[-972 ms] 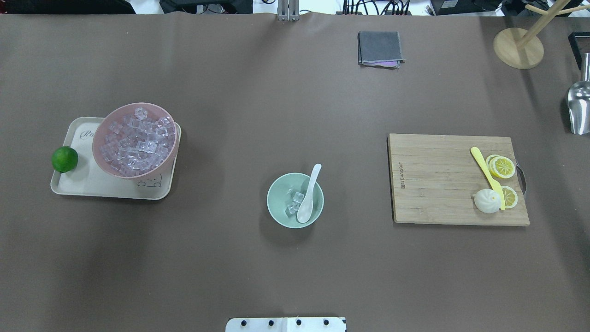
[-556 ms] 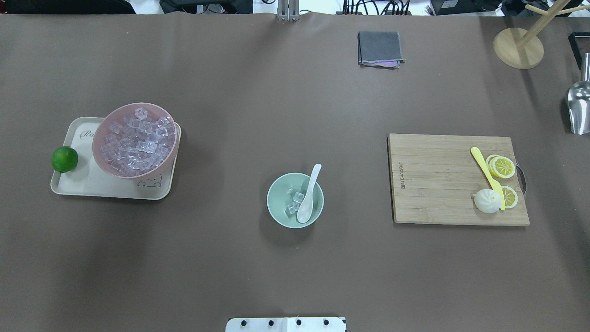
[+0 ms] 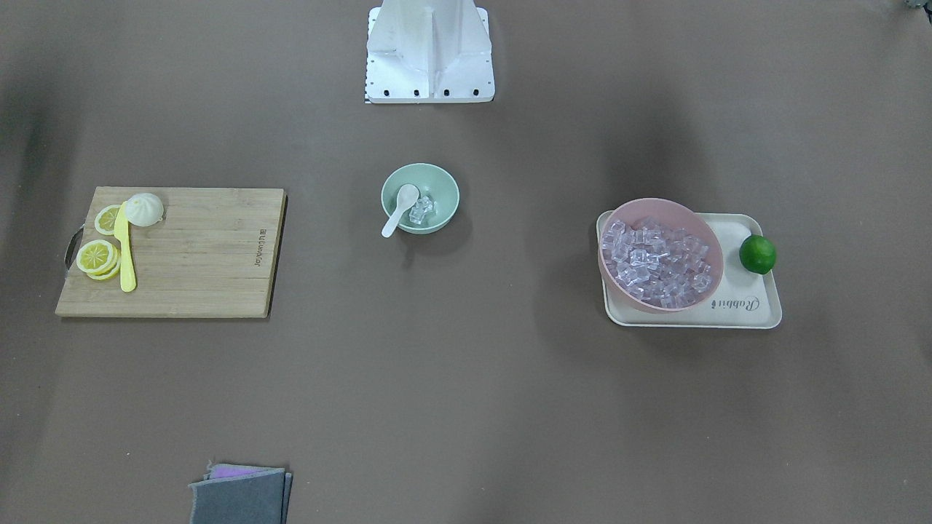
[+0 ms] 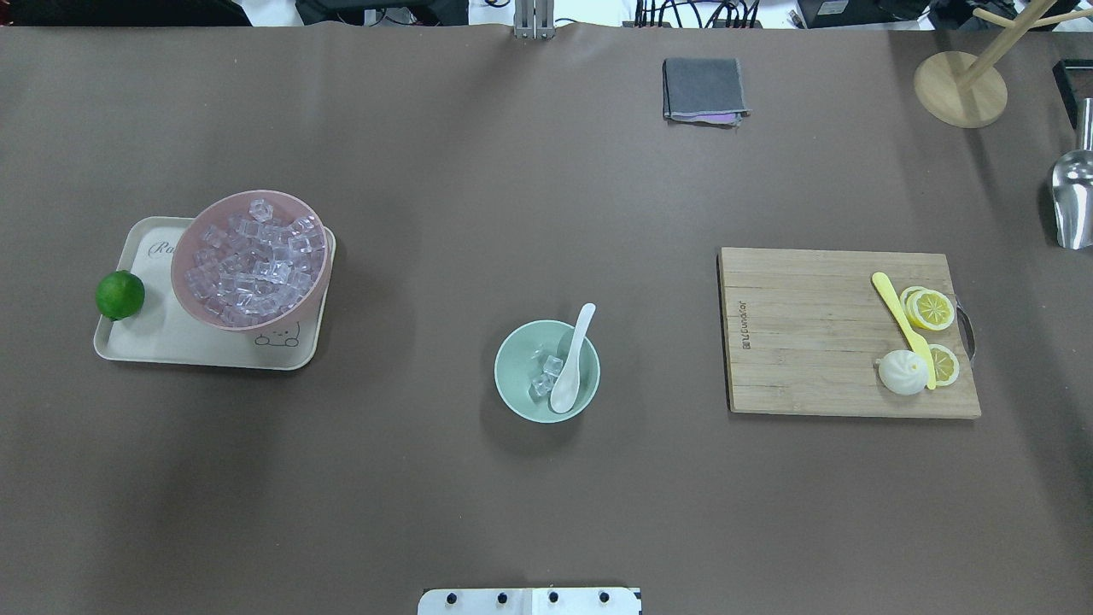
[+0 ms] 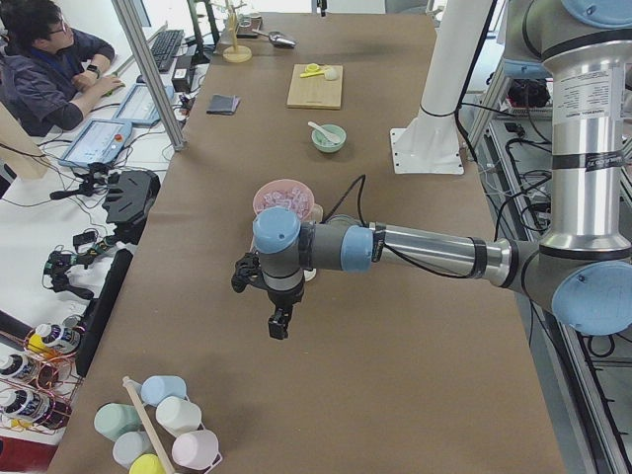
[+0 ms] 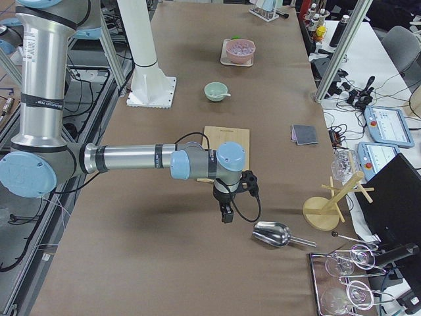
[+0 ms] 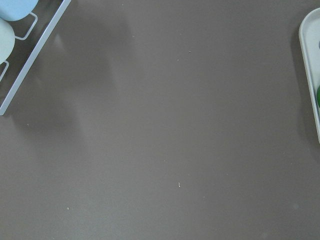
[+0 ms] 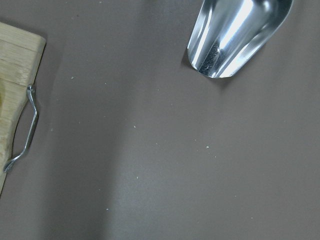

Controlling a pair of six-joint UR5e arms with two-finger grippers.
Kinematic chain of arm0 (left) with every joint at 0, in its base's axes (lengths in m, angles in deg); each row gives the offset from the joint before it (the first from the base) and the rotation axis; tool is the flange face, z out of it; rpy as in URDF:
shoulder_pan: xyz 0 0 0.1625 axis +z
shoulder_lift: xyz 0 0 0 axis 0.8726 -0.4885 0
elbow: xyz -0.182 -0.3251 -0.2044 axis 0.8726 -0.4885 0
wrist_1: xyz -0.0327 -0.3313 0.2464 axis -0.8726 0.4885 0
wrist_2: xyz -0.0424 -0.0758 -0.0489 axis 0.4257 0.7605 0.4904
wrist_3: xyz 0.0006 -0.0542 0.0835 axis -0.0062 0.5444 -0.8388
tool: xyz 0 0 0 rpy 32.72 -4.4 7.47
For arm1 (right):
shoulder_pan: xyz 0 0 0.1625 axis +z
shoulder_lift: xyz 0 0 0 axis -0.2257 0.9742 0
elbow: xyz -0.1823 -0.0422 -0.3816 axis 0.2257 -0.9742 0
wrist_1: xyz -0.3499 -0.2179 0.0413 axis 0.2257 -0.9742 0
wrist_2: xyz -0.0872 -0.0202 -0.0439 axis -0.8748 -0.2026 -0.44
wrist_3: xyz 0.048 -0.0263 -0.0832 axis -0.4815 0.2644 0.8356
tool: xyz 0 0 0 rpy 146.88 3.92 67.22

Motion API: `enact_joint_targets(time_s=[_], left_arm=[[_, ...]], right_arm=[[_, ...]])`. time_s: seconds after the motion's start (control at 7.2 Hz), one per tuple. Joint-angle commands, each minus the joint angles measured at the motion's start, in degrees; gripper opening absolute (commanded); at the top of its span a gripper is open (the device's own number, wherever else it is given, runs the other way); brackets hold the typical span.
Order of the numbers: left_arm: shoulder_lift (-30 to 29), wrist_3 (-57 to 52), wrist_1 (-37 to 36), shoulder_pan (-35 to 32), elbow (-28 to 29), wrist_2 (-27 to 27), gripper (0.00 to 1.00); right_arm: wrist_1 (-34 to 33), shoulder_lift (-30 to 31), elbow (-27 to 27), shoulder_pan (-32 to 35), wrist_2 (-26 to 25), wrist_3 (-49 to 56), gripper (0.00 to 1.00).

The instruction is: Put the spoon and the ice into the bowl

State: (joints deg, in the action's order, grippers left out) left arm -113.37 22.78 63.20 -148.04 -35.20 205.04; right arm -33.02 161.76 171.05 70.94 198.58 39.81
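The mint-green bowl (image 4: 505, 382) stands mid-table, also in the front-facing view (image 3: 445, 195). The white spoon (image 4: 570, 363) lies in it, scoop down inside and handle over the far rim. A few clear ice cubes (image 4: 544, 377) sit in the bowl beside the scoop. More ice (image 4: 256, 260) fills the pink bowl (image 4: 182, 295). My left gripper (image 5: 279, 324) shows only in the exterior left view, over bare table off the tray's end; I cannot tell its state. My right gripper (image 6: 227, 214) shows only in the exterior left and right views, between board and scoop; I cannot tell its state.
The pink bowl sits on a cream tray (image 4: 145, 342) with a lime (image 4: 119, 295). A cutting board (image 4: 811, 342) holds a yellow knife (image 4: 901, 320) and lemon slices. A metal scoop (image 4: 1073, 201), a grey cloth (image 4: 704, 90) and a wooden stand (image 4: 959, 90) lie at the far right.
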Motion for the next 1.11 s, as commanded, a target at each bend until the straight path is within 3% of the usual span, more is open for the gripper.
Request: enact_joint_targets(time_s=[0.0, 0.97], left_arm=[[0.2, 0.0, 0.0, 0.0, -0.1, 0.0, 0.99], [0.3, 0.0, 0.0, 0.0, -0.1, 0.0, 0.99]], right_arm=[[0.0, 0.0, 0.0, 0.0, 0.0, 0.2, 1.0], [0.0, 0.1, 0.0, -0.2, 0.6, 0.3, 1.0]])
